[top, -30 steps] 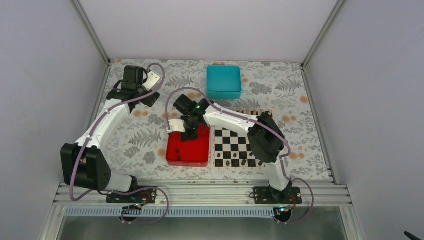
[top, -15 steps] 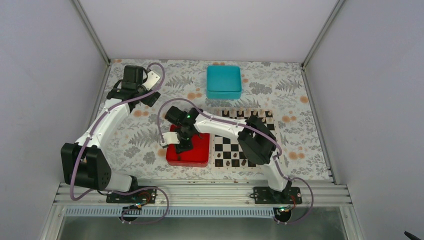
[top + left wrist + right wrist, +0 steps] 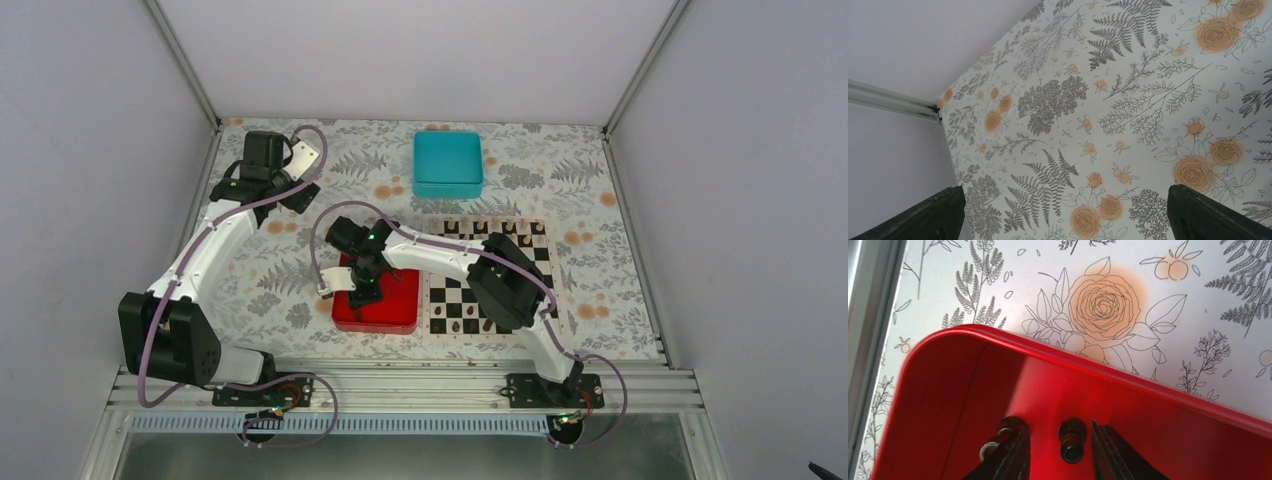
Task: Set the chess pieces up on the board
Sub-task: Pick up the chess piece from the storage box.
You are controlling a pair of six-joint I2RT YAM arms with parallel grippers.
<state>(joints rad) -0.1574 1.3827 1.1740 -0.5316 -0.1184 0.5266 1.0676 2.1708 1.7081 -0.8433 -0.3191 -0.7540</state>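
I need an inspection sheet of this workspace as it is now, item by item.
Surface: floral table cover, lying flat.
Job's things: chessboard right of the red tray; dark chess pieces in its near row; one dark piece in the tray, another partly hidden by a finger.
Clutter: teal box at the far side.
Grippers: left gripper open, empty, over bare cover; right gripper low in the tray, jaws apart on either side of the dark piece.
Cables: purple cables loop along both arms; no snag seen.
Surroundings: pale enclosure walls; nothing else seen.
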